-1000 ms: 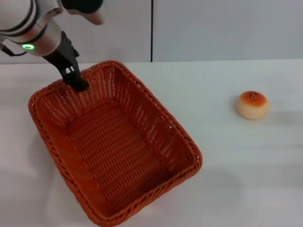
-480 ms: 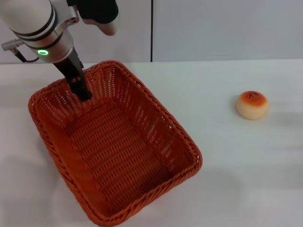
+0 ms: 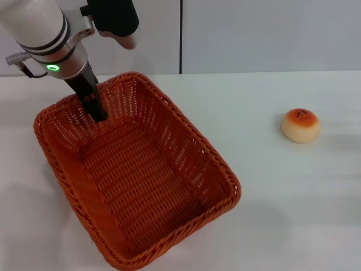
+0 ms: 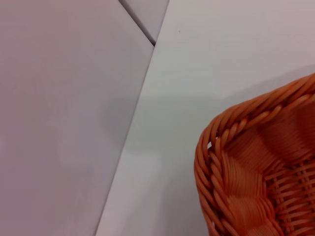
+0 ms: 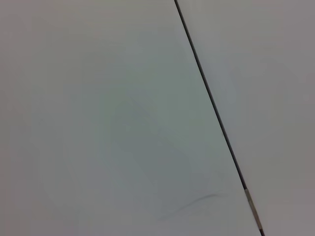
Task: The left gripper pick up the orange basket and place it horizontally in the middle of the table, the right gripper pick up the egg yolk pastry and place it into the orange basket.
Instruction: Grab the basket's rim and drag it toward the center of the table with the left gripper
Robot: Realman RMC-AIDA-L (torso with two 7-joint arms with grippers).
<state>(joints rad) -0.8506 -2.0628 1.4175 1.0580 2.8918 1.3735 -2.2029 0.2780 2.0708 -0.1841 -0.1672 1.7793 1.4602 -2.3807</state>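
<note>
Head camera looks forward and down on the white bench (image 3: 271, 214) from above. Left wrist camera sits very close to the orange basket (image 4: 256, 167) rim, shared with the head view. Right wrist camera faces only plain pale surface.

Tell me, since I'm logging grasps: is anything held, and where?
The left gripper is at the orange basket's far rim, inside it; a hold cannot be confirmed.

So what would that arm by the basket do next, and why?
Probably close its fingers on the rim and lift. The left gripper reaches down at the middle of the far short side of the orange basket, inside the braided wall. The basket lies slanted on the table, and the egg yolk pastry sits apart. The right gripper is not in view.
</note>
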